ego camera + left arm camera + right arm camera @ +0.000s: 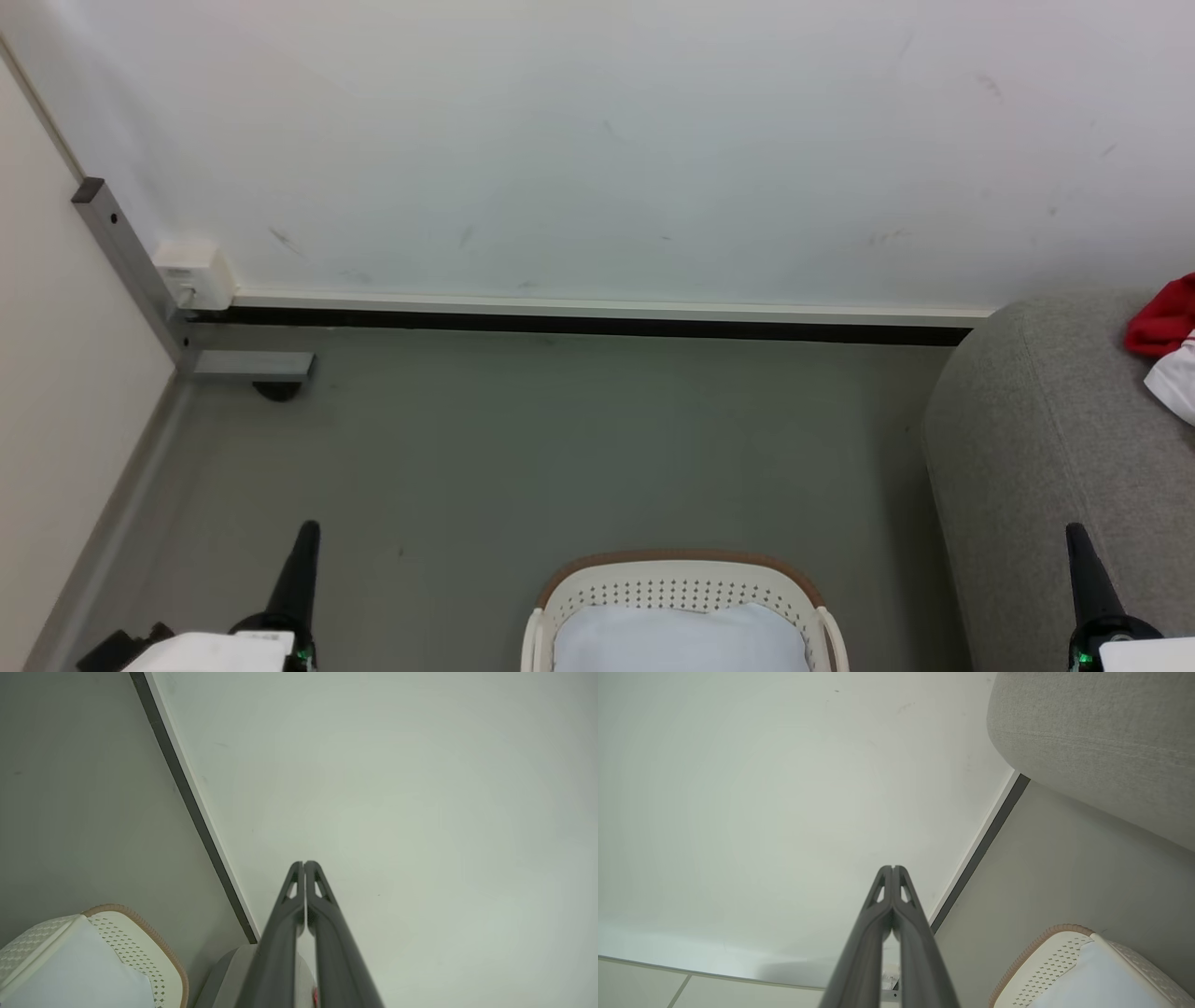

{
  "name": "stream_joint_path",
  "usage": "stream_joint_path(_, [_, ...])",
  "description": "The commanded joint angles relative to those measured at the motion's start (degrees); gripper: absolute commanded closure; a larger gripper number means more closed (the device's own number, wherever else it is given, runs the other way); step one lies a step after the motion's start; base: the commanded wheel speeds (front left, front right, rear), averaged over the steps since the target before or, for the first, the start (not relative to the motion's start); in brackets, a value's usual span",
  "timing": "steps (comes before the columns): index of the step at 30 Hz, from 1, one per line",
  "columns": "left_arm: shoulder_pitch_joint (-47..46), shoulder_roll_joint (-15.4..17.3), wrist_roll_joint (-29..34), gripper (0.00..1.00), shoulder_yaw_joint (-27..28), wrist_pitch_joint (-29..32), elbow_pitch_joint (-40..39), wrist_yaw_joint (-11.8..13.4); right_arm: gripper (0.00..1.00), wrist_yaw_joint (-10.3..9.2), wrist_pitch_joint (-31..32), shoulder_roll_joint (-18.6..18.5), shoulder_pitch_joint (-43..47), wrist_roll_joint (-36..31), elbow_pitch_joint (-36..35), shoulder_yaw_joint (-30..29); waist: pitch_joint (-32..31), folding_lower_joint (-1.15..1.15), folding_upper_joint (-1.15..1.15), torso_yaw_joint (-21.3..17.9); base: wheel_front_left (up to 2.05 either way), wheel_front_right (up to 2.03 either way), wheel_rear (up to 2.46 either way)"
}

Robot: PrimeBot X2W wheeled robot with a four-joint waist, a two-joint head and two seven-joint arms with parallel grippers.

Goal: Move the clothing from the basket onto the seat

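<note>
Left fingers: lower left of the head view, pressed tip to tip, holding nothing.
Laundry basket: bottom centre, on the floor between the two arms, cut off by the frame edge. A pale smooth surface shows inside; I cannot tell whether it is cloth or the base.
Sofa seat: right side, near the basket.
Right fingers: lower right, in front of the seat, closed together and empty.
Clothing: a red-and-white piece at the far right edge, lying on the seat.
Coming move: any reach into the basket would probably go down and inward from either side; the right arm is nearer the seat.
</note>
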Motion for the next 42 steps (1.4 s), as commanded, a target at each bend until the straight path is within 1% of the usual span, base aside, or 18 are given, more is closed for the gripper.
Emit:
stream_joint_path(1, [-0.86, -0.03, -1.19, 1.00, 0.52, 0.41, -0.35, -0.32, 1.00, -0.09, 0.41, -0.69, -1.25, 1.16, -0.54, 0.00, 0.04, 0.00, 0.00, -0.02, 0.00, 0.00, 0.00])
stream_joint_path(32, [-1.74, -0.84, -12.97, 1.00, 3.41, 3.75, -0.72, -1.96, 1.00, -0.12, 3.75, -0.79, -2.95, 14.04, -0.75, 0.14, 1.03, 0.00, 0.00, -0.45, 0.00, 0.00, 0.00])
stream_joint_path(42, [-1.69, -0.83, -12.87, 1.00, 3.37, 3.76, -0.73, -1.80, 1.00, -0.12, 3.75, -0.78, -2.95, 13.80, -0.74, 0.14, 1.04, 0.00, 0.00, -0.45, 0.00, 0.00, 0.00])
